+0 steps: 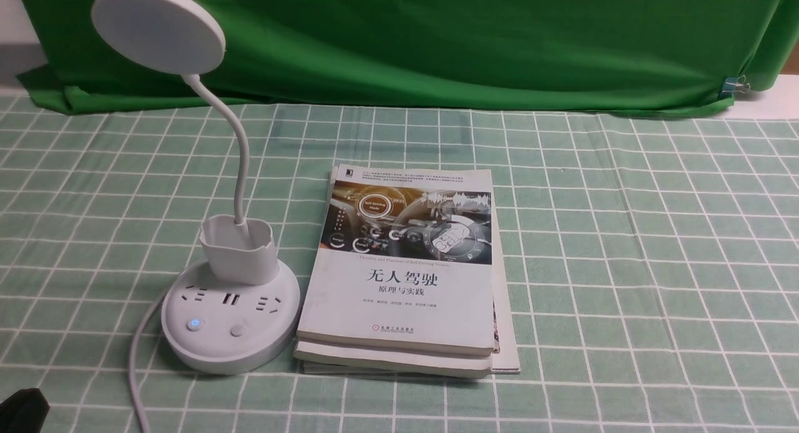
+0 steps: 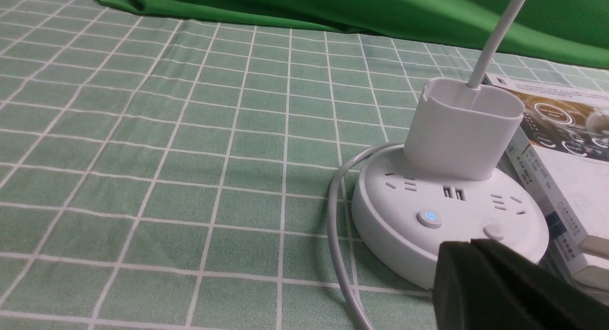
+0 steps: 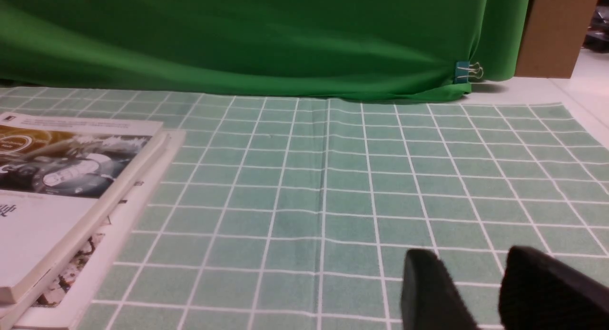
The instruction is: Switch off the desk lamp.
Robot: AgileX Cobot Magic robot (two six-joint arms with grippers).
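Observation:
The white desk lamp stands at the left of the table in the front view, with a round disc head (image 1: 158, 27), a curved gooseneck (image 1: 240, 152), a cup holder (image 1: 239, 249) and a round socket base (image 1: 230, 352). The base has a button lit blue (image 1: 195, 324) and a plain button (image 1: 237, 330). My left gripper (image 2: 468, 243) is shut and empty, off to the front left of the base (image 2: 380, 211), nearest the blue-lit button, not touching. Only its dark edge (image 1: 22, 411) shows in the front view. My right gripper (image 3: 471, 258) is open and empty over bare cloth.
A stack of books (image 1: 406, 277) lies right beside the lamp base and also shows in the right wrist view (image 3: 57, 187). The white cord (image 1: 134, 364) trails from the base toward the near edge. A green cloth backdrop (image 1: 437, 40) hangs at the far side.

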